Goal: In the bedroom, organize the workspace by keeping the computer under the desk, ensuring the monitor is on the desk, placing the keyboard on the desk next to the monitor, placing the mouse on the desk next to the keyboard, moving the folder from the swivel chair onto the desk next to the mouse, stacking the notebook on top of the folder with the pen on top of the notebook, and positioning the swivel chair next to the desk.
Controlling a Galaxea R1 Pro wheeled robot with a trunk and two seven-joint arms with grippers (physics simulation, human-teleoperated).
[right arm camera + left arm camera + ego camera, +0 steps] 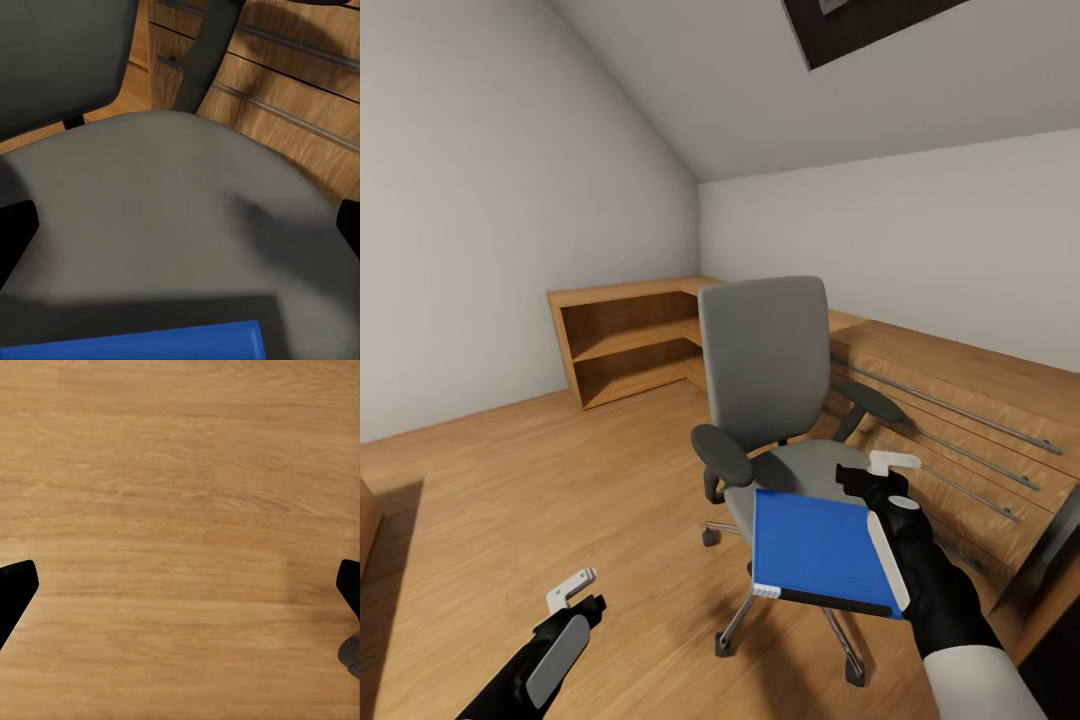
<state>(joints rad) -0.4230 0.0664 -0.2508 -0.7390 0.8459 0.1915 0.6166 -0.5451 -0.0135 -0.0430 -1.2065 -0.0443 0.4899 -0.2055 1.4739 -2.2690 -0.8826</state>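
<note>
we see the swivel chair (765, 370) standing upright on the light wood floor of the bedroom (510, 490), its grey backrest facing us, black armrests out to either side and its chrome star base on castors below. the folder (815, 548), a flat bright-blue rectangle with a black near edge, lies over the front of the grey seat and juts past it. its blue edge (135, 346) also shows against the seat.

Light wood floor (560, 480), swivel chair (770, 400) standing on it; blue folder (815, 550) on the chair seat
</note>
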